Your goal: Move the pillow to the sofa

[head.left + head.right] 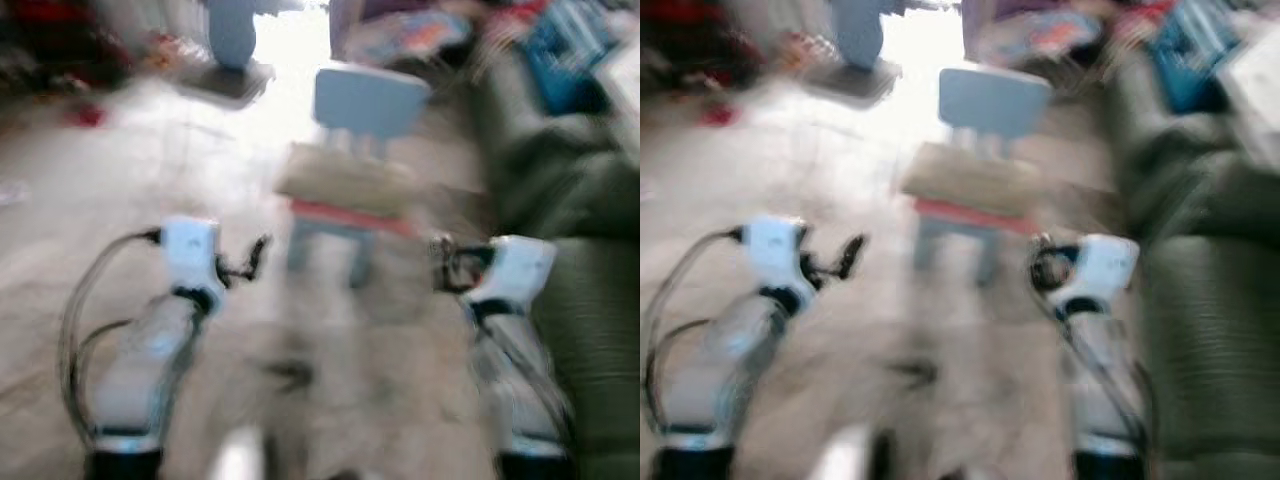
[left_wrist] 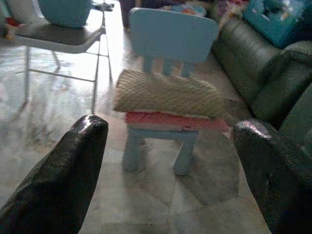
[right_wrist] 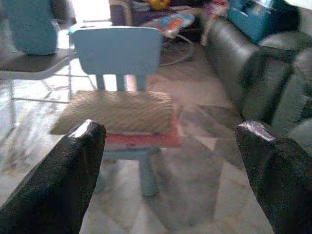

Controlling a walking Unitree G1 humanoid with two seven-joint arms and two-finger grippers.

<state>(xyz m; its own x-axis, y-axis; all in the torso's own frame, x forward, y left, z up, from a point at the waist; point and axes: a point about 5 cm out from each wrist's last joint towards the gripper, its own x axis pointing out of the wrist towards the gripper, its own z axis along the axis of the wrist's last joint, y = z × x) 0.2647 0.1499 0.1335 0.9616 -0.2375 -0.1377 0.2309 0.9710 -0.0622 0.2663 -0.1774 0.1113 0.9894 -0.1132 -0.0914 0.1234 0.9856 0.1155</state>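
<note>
Left gripper (image 2: 168, 161): its 2 black fingers (image 2: 63, 180) stand wide apart with nothing between them, aimed at the chair. In the left eye view the same gripper (image 1: 245, 262) is raised at mid-height above the floor, short of the chair and well apart from it.

Right gripper (image 3: 170, 165): fingers (image 3: 58, 180) likewise spread wide, nothing held, pointing at the chair from its sofa side. In the left eye view it (image 1: 445, 265) is level with the left one, near the chair's front right leg but not touching. Both head views are motion-blurred; fine detail unreadable.

Pillow (image 2: 168, 93): tan, quilted texture, lying flat across the chair's seat, on top of a red cushion (image 2: 175, 121) whose edge shows along the seat's front. The pillow overhangs the seat at both side edges. Its rear edge lies against the slats of the backrest.

Chair (image 1: 370, 100): small, light blue, backrest upright, standing on the tiled floor (image 1: 130, 170) between the 2 grippers and farther out.

Sofa (image 1: 590, 300): dark green, along the right side of the room, just beside the chair. A blue box (image 1: 565, 45) sits on it at its far end, among blurred clutter.

Beyond the chair, to the left: a folding chair (image 2: 61, 39) with a blue backrest.
</note>
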